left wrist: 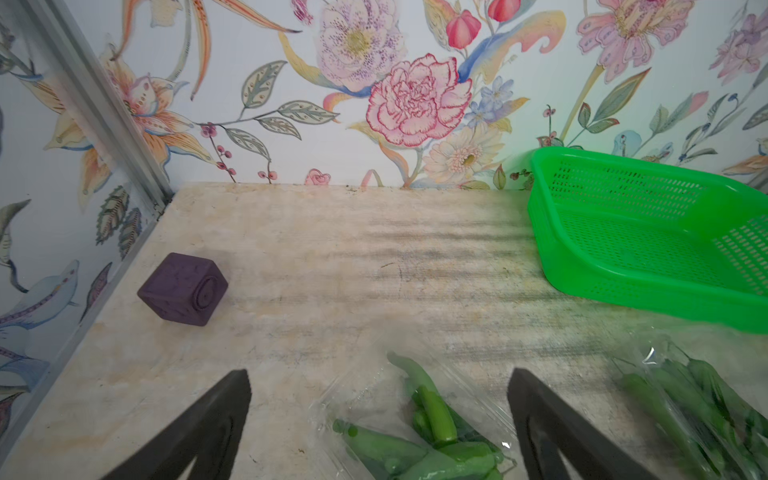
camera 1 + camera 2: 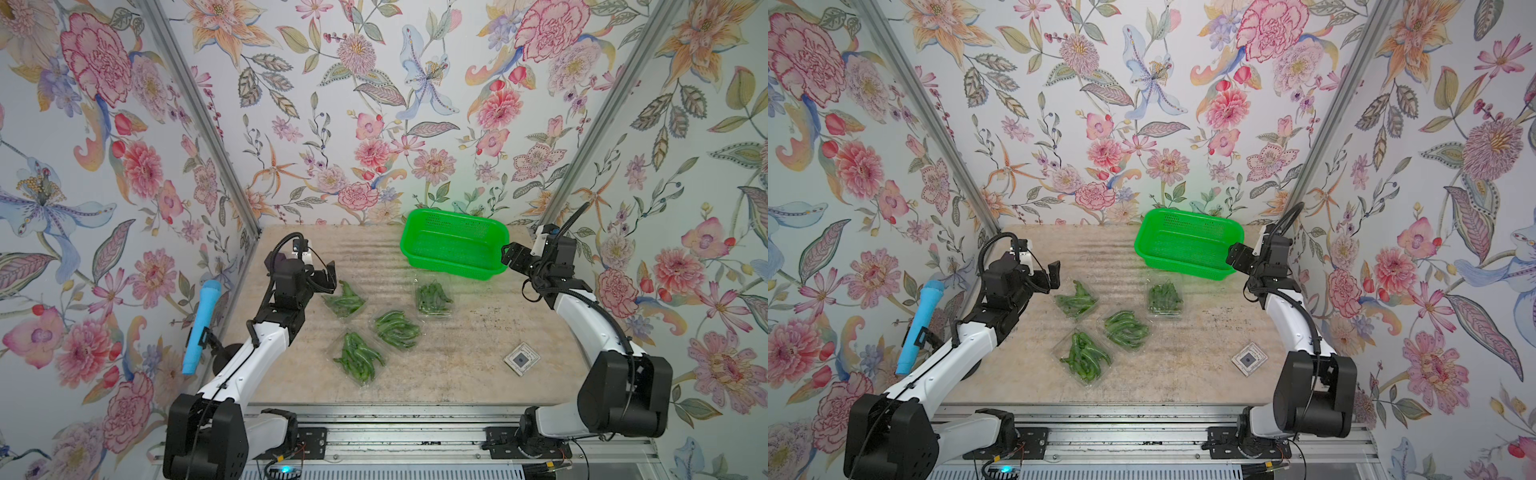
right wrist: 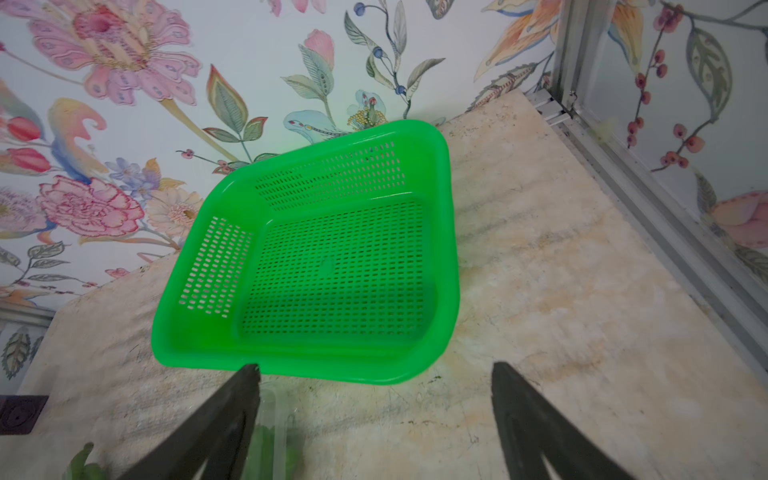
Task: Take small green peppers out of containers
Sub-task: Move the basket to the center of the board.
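Peppers: the small green peppers lie in four heaps at mid-table, all inside their packs.
Packs: the containers are four clear clamshells set near one another.
Left tool: my left gripper has its fingers spread wide and holds nothing, just beside the nearest pack.
Right tool: my right gripper is spread and empty, close to the basket's right end. I cannot tell if it touches.
Basket: the green perforated basket sits behind the packs.
Cube: a purple cube rests on the table by the left wall.
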Controlling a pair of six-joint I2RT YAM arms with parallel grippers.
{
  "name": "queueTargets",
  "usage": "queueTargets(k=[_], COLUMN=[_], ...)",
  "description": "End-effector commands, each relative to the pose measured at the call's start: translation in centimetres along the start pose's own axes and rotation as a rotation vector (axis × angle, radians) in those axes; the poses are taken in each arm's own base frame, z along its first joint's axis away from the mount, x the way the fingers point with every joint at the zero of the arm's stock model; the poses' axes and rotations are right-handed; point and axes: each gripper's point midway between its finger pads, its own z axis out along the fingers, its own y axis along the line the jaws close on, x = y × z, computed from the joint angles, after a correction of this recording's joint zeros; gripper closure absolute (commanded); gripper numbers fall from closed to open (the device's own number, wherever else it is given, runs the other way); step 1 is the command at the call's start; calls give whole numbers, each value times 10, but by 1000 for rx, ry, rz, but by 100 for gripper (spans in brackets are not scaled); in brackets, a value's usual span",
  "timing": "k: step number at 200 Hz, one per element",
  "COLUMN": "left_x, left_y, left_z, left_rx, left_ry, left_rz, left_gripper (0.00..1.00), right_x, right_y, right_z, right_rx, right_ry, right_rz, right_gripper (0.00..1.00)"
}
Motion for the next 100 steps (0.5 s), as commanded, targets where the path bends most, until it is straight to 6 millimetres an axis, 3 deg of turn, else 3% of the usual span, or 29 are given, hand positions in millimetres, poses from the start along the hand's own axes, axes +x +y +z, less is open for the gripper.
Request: queueTargets(k=[1,57,100], left_x=[11,13,15], left_y=[-17,-11,-9], left_z=[-1,-11,-4], left_rx=[72,47,36], left_ry=[73,69,93], left_rz=[-13,3,6], left_gripper=[0,0,0], right_x=[6,8,19], right_y=[-21,-45,-42], right_z=[33,124,159], right_rx=[62,100,119], right_ry=[123,267,319], right_rz=[58,83,66], right_gripper=[16,27,30])
